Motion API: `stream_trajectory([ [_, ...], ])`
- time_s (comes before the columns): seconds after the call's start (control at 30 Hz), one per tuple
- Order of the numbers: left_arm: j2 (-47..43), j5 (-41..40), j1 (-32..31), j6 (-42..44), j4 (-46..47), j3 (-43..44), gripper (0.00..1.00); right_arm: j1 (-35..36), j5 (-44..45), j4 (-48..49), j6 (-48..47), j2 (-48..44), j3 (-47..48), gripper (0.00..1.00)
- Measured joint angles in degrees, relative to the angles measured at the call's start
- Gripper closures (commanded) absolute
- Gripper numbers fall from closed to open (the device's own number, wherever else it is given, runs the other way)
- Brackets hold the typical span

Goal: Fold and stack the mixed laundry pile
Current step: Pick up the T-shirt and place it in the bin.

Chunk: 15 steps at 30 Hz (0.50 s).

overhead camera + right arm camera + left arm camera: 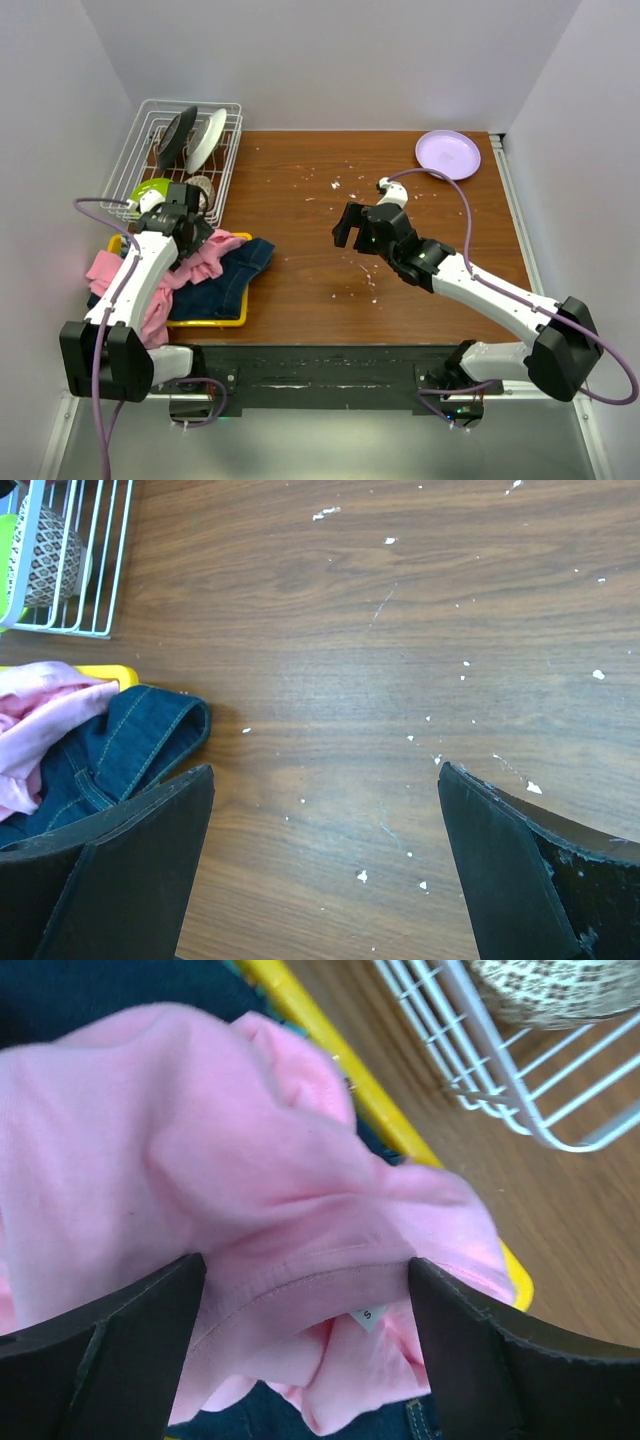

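Bright, even light; soft shadows

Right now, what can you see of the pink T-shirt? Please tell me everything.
The pink T-shirt is soft, knit-looking cloth, crumpled in a heap and not folded. A stitched neckline seam and a small white label face up. It lies on the dark blue denim garment in the yellow tray, and part spills over the tray's left edge. The left arm's fingers stand wide apart on either side of the bunched neckline, not closed on it.

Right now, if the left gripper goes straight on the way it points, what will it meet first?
The left gripper would meet the pink T-shirt first; the cloth bunches between its open fingers. How near it lies is unclear.
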Motion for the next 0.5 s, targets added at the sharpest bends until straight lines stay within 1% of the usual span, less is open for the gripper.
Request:
stream_trajectory([
  [0.03, 0.22, -0.15, 0.07, -0.63, -0.04, -0.48, 0.36, 0.0, 0.0, 0.0, 0.0, 0.0, -0.09, 0.01],
  [0.1, 0.46, -0.74, 0.13, -1.88, -0.24, -0.87, 0.59, 0.0, 0.0, 0.0, 0.0, 0.0, -0.13, 0.01],
  [0.13, 0.42, -1.07, 0.13, -2.29, -0.35, -0.87, 0.81, 0.0, 0.0, 0.0, 0.0, 0.0, -0.13, 0.01],
  [0.2, 0.0, -1.55, 0.17, -2.67, -0.48, -0.87, 0.98, 0.0, 0.0, 0.0, 0.0, 0.0, -0.13, 0.01],
  [0.23, -0.5, -1.68, 0.17, -2.08, -0.59, -0.87, 1.0, 0.0, 0.0, 0.0, 0.0, 0.0, -0.13, 0.01],
  [0.33, -2.82, -1.86, 0.17, -1.14, -1.14, 0.35, 1.0, 0.0, 0.02, -0.02, -0.02, -0.02, -0.13, 0.01],
  [0.4, -5.05, -1.79, 0.17, 0.81, -1.95, 3.34, 1.0, 0.0, 0.04, -0.07, -0.07, -0.07, -0.13, 0.01],
  [0.5, -9.33, -0.9, 0.17, 4.83, -0.52, 7.93, 1.0, 0.0, 0.07, -0.24, -0.42, -0.17, -0.07, 0.01],
])
